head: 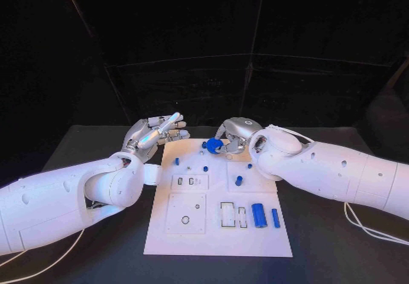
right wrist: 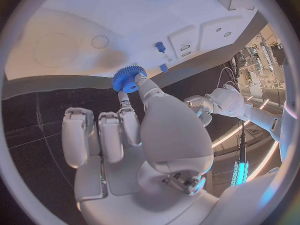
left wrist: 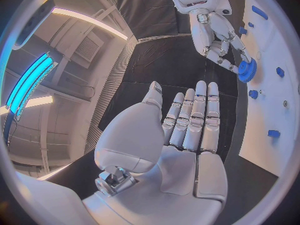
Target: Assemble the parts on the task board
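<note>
One gear: a small blue gear (head: 214, 144) with fine teeth around its rim, round and flat like a disc; it is held over the far edge of the task board, a little right of the board's middle line.
Right hand: the right hand (head: 236, 135) pinches the gear between thumb and a fingertip; its other fingers are curled beside, holding nothing more.
Task board: a white rectangular plate (head: 171, 236) in the middle of the table, with square recessed fields and small slots.
Other parts: two long blue bars (head: 259, 215) lie side by side at the near right of the board; a short blue peg (head: 239, 180) lies further back on the right; one small blue pin (head: 177, 161) stands at the far left.
Left hand: the left hand (head: 156, 134) is beside the far left corner of the board, fingers stretched out straight and close together, palm empty.
Table: black surface (head: 341, 248) under the board.
</note>
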Controlling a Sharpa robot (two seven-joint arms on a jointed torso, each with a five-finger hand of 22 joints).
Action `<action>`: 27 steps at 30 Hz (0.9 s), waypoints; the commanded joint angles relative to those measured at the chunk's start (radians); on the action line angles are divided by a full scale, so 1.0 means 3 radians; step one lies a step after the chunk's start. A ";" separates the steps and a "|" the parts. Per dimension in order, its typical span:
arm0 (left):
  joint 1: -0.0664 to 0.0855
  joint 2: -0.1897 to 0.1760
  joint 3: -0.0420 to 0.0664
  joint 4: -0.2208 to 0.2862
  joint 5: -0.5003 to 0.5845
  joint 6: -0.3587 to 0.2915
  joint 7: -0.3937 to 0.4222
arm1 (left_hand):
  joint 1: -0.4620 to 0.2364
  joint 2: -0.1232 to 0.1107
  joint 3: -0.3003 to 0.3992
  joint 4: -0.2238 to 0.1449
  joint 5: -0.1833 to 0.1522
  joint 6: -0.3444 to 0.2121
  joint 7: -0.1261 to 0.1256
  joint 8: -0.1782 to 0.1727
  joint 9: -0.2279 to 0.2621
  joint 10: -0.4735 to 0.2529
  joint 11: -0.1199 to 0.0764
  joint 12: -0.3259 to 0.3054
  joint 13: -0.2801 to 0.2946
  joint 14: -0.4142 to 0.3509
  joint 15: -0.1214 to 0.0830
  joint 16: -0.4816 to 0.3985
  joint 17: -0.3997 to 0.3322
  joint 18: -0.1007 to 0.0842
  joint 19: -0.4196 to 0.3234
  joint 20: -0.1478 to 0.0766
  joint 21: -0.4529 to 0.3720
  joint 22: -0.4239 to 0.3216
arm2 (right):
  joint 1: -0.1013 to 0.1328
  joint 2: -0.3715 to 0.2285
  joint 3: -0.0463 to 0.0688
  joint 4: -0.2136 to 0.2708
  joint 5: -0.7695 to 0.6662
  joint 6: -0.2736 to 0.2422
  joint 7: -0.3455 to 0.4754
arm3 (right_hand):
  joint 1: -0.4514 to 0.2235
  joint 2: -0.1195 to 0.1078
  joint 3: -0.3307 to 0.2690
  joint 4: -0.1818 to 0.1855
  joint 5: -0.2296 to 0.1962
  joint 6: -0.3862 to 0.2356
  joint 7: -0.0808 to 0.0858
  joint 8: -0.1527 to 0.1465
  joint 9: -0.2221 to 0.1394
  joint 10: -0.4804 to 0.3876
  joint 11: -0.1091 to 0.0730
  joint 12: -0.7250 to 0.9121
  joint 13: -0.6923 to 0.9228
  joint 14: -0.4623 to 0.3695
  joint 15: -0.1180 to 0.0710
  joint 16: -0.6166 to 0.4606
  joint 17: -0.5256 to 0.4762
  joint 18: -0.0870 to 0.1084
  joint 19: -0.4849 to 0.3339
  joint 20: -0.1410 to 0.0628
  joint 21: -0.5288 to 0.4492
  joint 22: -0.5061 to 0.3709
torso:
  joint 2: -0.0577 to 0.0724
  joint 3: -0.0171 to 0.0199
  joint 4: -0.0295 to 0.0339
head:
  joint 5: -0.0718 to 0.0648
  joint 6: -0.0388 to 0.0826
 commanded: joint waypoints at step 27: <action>0.0007 0.0011 0.0003 0.0011 -0.0017 0.0038 0.0003 | 0.0045 0.0001 0.0006 -0.0028 0.0017 0.0027 0.0010 -0.0018 -0.0002 0.0015 -0.0003 -0.0020 -0.0002 0.0021 -0.0005 -0.0026 0.0006 0.0046 0.0033 0.0003 -0.0013 -0.0005 | -0.0028 0.0456 -0.0014 -0.0366 -0.0045 0.0286 -0.0032 | -0.0050 -0.0009 0.0065 0.0000 -0.0051 0.0046 -0.0014 -0.0036 0.0004 0.0029 0.0013 0.0021 0.0224 0.0290 -0.0021 0.0011 0.0577 -0.0053 0.0049 -0.0003 0.0019 0.0447 | 0.0000 0.0003 -0.0004 | 0.0038 -0.0038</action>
